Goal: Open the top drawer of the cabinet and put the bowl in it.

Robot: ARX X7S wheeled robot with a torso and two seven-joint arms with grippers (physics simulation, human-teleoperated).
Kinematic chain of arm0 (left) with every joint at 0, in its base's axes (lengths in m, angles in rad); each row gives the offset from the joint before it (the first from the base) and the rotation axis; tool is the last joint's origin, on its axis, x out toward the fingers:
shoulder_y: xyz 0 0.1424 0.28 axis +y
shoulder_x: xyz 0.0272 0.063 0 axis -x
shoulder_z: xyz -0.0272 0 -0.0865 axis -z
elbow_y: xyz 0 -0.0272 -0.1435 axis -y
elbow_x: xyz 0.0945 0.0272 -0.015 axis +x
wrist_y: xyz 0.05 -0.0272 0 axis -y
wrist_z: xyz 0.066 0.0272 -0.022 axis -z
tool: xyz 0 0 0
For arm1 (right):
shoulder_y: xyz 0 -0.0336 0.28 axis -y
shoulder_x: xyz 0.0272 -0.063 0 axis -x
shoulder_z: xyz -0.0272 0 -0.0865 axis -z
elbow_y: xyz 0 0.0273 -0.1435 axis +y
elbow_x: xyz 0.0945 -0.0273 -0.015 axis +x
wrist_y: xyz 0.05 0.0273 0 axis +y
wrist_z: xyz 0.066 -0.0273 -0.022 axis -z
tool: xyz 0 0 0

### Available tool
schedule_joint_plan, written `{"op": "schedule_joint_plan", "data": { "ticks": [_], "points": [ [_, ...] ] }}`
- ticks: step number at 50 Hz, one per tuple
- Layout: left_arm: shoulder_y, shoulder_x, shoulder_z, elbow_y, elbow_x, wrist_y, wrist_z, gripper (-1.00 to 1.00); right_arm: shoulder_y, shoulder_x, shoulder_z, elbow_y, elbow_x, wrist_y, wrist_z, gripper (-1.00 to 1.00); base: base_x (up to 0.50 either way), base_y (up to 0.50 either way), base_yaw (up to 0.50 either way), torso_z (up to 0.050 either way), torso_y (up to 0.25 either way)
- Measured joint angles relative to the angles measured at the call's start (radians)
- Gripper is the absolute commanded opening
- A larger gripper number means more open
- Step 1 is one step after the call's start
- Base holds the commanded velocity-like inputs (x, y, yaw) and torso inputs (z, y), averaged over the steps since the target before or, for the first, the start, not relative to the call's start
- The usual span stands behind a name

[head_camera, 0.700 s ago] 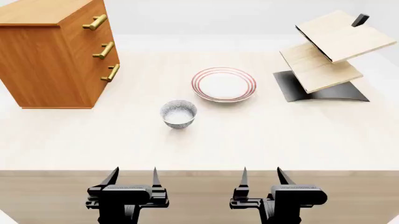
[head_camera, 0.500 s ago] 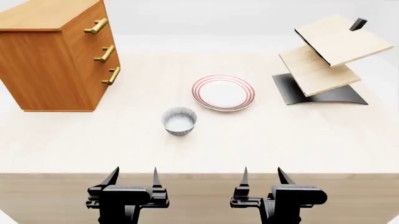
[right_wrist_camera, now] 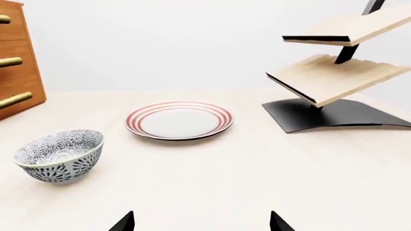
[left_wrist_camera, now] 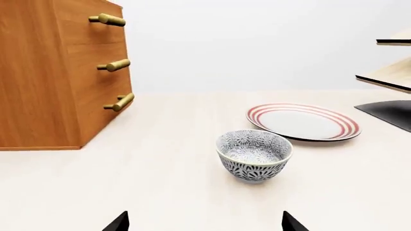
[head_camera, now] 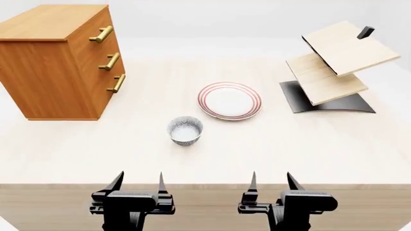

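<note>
The orange-brown cabinet (head_camera: 48, 62) stands at the far left of the table, with three brass-handled drawers all shut. The top drawer (head_camera: 97, 30) has its brass handle (head_camera: 101, 34) facing right; it also shows in the left wrist view (left_wrist_camera: 108, 19). The grey-blue speckled bowl (head_camera: 185, 130) sits upright mid-table, also in the left wrist view (left_wrist_camera: 254, 155) and right wrist view (right_wrist_camera: 59, 155). My left gripper (head_camera: 138, 184) and right gripper (head_camera: 271, 183) hover open and empty at the table's near edge, well short of the bowl.
A flat red-ringed white plate (head_camera: 229, 100) lies just beyond and right of the bowl. A pale tilted wooden shelf rack (head_camera: 334, 62) on a black base stands at the far right. The table's front edge (head_camera: 205, 184) runs just under the grippers.
The head view has shifted: cabinet, bowl, plate and rack all sit lower in the picture than before. The grippers keep the same place and stay open.
</note>
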Motion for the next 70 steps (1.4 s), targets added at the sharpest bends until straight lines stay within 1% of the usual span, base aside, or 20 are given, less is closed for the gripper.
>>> {"op": "schedule_joint_plan", "data": {
  "ticks": [6,10,32,70],
  "points": [
    [-0.001,-0.008,0.009,0.003,-0.012,0.001,-0.005,1.0,0.005,0.007,-0.007,0.006,0.006,0.002,0.015,1.0,0.0,0.0,0.0,0.05,0.023],
    [-0.005,-0.012,0.015,0.001,-0.011,-0.003,-0.017,1.0,0.007,0.011,-0.012,0.009,0.008,0.001,0.024,1.0,0.0,0.0,0.0,0.0,0.0],
    [-0.025,-0.027,0.034,-0.005,-0.036,-0.056,-0.065,1.0,0.01,0.037,-0.043,0.008,0.005,0.007,0.075,1.0,0.0,0.5,0.0,0.0,0.0],
    [-0.021,-0.06,0.064,0.016,-0.093,-0.064,-0.1,1.0,0.011,0.064,-0.08,0.008,0.041,-0.001,0.114,1.0,0.0,0.5,0.0,0.0,0.0]
  ]
}}
